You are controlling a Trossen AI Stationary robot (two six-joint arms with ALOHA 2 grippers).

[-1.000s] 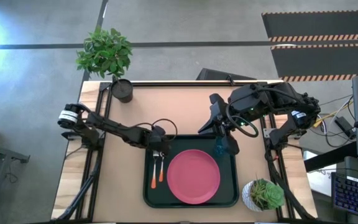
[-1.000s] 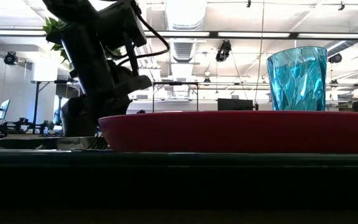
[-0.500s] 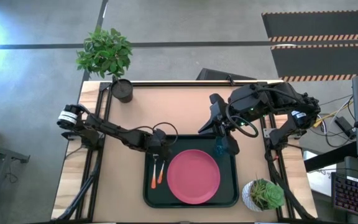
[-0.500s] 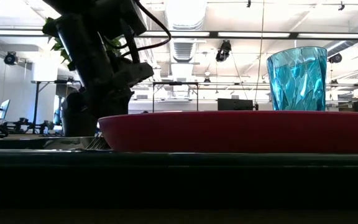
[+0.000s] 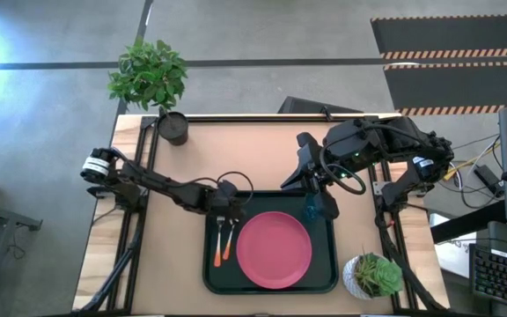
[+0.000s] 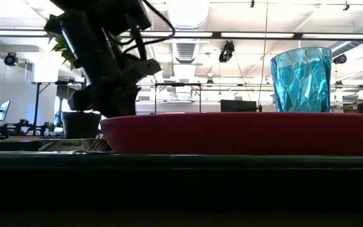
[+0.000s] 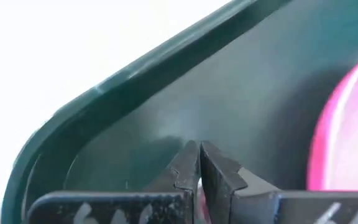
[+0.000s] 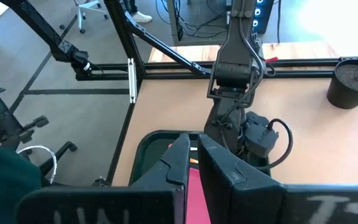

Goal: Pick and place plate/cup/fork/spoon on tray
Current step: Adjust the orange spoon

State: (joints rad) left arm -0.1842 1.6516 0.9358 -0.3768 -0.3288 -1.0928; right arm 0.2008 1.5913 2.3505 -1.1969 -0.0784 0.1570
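The dark green tray lies on the table's near middle. On it lie the pink plate, the teal cup, upright at the tray's far right corner, and the orange-handled fork and spoon, side by side left of the plate; which is which I cannot tell. My left gripper hovers shut and empty over the tray's far left corner. My right gripper is shut and empty, high above the cup. The low view shows the plate and the cup.
A dark pot stands at the table's far left, with a leafy plant growing in it. A small plant in a white pot stands at the near right, beside the tray. Bare tabletop lies beyond the tray.
My left gripper has risen a little from the tray's left part and shifted slightly toward the plate. The fork and spoon lie where they were. My right arm has kept still.
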